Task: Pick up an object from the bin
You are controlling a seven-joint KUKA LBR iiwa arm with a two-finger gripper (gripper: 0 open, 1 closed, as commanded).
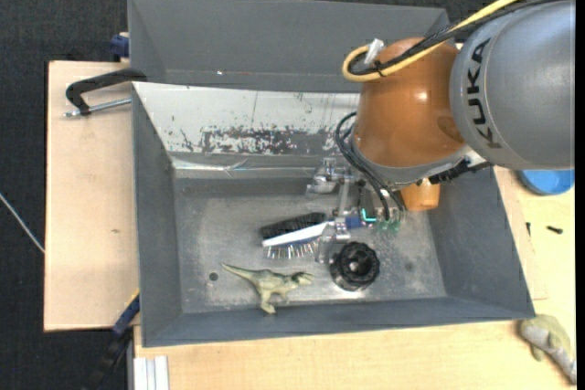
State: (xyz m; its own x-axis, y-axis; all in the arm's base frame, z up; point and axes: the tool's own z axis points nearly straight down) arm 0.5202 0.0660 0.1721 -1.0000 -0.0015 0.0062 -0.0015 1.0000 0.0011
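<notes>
My gripper (341,216) hangs low over the middle of the bin floor, under the arm's orange cover. Its tip is at the right end of a white brush with black bristles (291,233) and metal pins, which lies flat and points left. Just below and right of the tip sits a black round ring-shaped thing (355,265). I cannot tell whether the gripper touches either one. A small tan-green toy dinosaur (270,281) lies near the front wall, left of the black ring and apart from the gripper.
A small orange thing (421,195) shows at the right side of the bin, partly hidden by the arm. The bin's sloped walls rise close on all sides. The arm and its cover hang over the bin's right half.
</notes>
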